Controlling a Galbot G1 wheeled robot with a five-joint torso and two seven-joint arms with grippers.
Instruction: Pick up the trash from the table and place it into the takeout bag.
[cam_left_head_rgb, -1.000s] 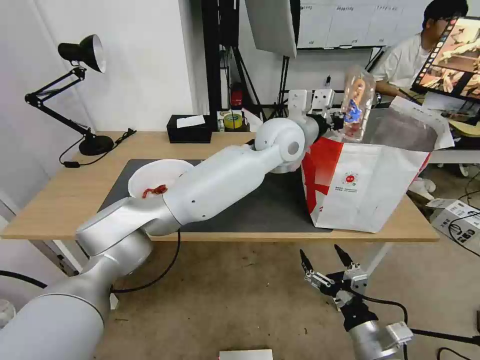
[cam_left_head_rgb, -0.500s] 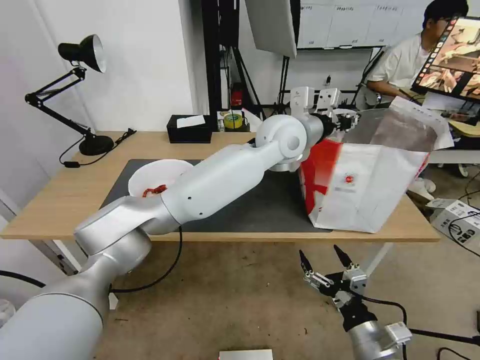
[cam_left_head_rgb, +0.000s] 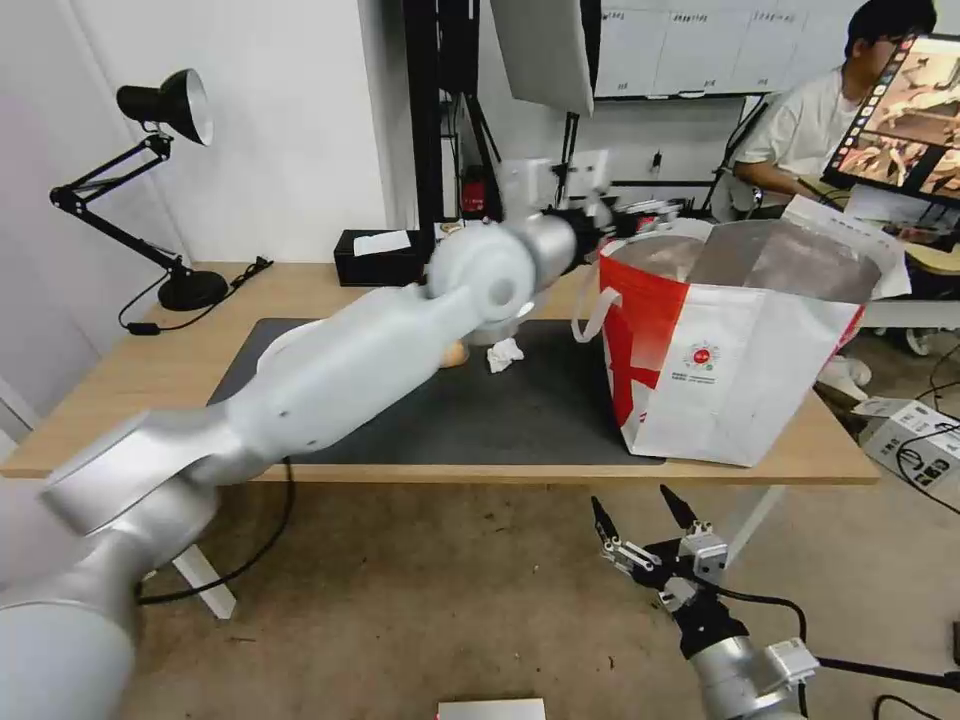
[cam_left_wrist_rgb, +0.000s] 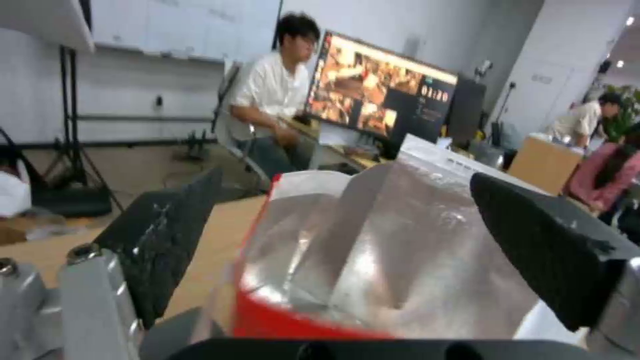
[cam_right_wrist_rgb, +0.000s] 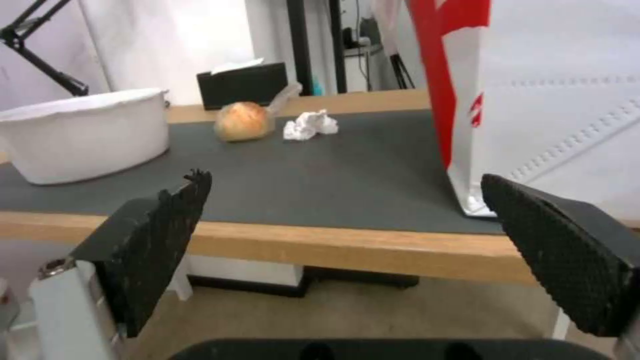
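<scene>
The left tool (cam_left_wrist_rgb: 347, 250) hangs with jaws wide and empty, above the far rim of the takeout bag (cam_left_head_rgb: 730, 370) at the right end of the desk (cam_left_head_rgb: 130, 385). The right tool (cam_left_head_rgb: 645, 525) waits wide below the desk's front edge. The tissue (cam_left_head_rgb: 504, 354), ball (cam_right_wrist_rgb: 243, 121) and bowl (cam_right_wrist_rgb: 83, 132) lie on the mat (cam_left_head_rgb: 500, 410)

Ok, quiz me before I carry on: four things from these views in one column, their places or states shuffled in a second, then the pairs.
1. left gripper
2. right gripper
3. crumpled tissue
4. takeout bag

A. on the dark mat, beside the bagged tan ball
B. open, below the table edge
C. standing open at the table's right end
D. open, empty, at the bag's mouth

Pairs: 1-D, 2-B, 3-A, 4-C
</scene>
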